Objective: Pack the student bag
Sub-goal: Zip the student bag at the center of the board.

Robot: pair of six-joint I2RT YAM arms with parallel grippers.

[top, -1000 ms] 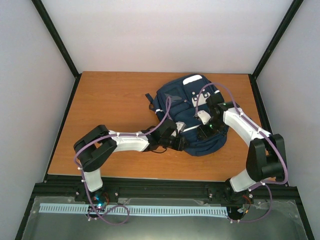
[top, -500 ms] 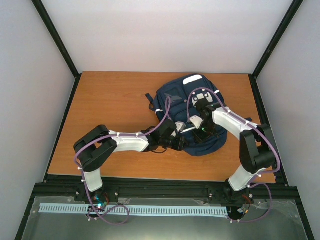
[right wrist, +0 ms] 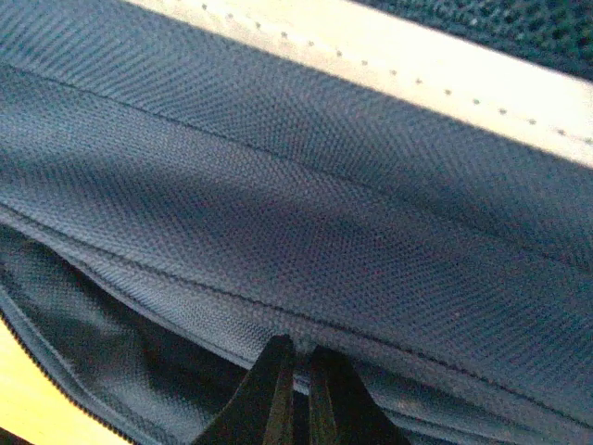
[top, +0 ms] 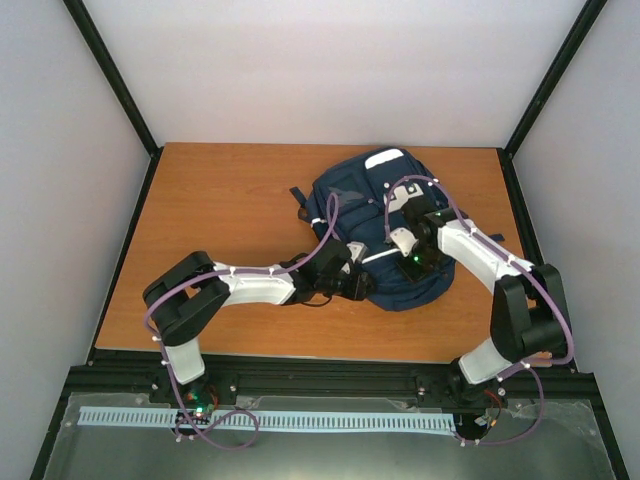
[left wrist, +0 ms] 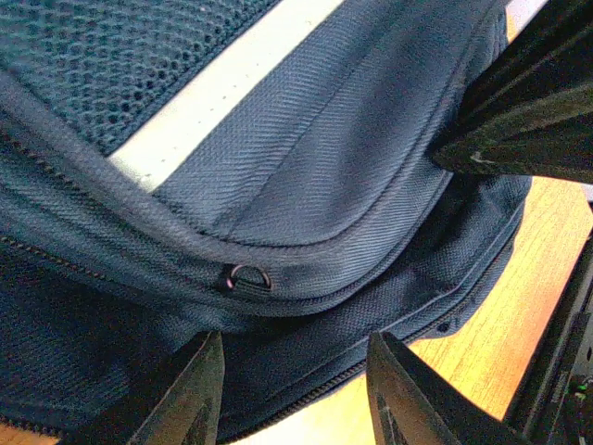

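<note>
Navy cloth meets our right tool (right wrist: 301,345), its fingers pressed together at a seam of the bag (top: 345,190). Our left tool (left wrist: 295,345) is spread over the bag's near edge. We see the bag lying flat on the worktop (top: 220,220).

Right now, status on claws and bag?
Left claw open, at student bag edge. Right claw shut against its fabric. No obstruction seen.

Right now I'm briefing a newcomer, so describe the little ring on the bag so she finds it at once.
On the wooden table lies the navy student bag. Along its curved piped seam, just ahead of the left claw, a small dark ring sticks out. Everything around it is flat fabric, mesh or white stripe.
</note>
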